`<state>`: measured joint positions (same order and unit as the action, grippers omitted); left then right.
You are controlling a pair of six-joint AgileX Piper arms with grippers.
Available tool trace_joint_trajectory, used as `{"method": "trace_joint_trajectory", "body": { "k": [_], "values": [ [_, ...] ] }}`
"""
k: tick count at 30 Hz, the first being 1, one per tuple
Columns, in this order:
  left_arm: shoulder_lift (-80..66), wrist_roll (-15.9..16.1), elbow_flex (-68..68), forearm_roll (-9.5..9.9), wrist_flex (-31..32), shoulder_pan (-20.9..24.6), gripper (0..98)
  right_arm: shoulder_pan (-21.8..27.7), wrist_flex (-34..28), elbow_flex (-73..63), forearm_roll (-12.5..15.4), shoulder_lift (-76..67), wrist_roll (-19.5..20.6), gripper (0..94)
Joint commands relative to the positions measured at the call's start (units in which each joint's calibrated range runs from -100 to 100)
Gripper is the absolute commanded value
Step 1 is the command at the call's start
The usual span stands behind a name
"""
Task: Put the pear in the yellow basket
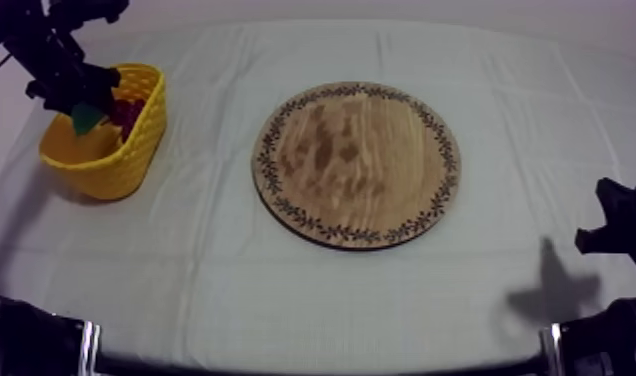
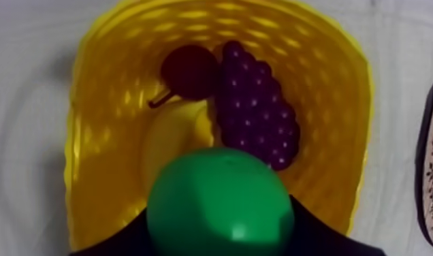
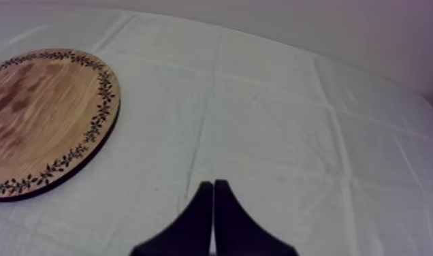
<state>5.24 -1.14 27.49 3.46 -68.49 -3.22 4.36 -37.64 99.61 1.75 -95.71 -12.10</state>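
Top view, upper left of frame: left gripper (image 1: 82,104) pinches the pear (image 1: 85,120) over the yellow basket (image 1: 107,170). Right gripper (image 3: 213,192), fingers pressed together w/ nothing btwn, rests at frame's right edge

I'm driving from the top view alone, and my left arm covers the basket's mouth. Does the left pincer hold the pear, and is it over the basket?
Observer: Yes. The left wrist view shows the left pincer shut on the pear, right above the opening of the yellow basket.
Operator: What lies under it?
Observer: A bunch of grapes, a small red fruit and a banana are in the basket below the pear.
Operator: And the right pincer?
Observer: The right pincer is shut on nothing, its two sides lying together, over the cloth beside the wooden board.
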Motion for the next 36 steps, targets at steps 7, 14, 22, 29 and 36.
{"method": "trace_joint_trajectory", "body": {
  "k": [7, 14, 22, 29, 36],
  "values": [
    [0.4, -3.0, -3.7, 1.11, -1.6, -0.1, 82.0, 0.0, 0.0, 0.1, 0.0, 0.0, 0.0, 0.3],
    [0.2, -4.1, -6.3, 2.32, 0.1, 0.5, 94.5, 0.0, 0.0, 0.1, 0.0, 0.0, 0.0, 0.3],
    [-7.2, -2.6, -3.2, 2.88, 10.4, 2.6, 53.8, 0.0, 0.0, 0.1, 0.0, 0.0, 0.0, 0.3],
    [-23.3, 0.9, 3.3, 2.2, 22.9, 5.0, 7.1, 0.0, 0.0, 0.1, 0.0, 0.0, 0.0, 0.3],
    [-45.3, 0.1, 22.5, 1.69, 37.7, 5.4, 0.6, 0.0, 0.0, 0.1, 0.0, 0.0, 0.0, 0.3]
  ]
}}
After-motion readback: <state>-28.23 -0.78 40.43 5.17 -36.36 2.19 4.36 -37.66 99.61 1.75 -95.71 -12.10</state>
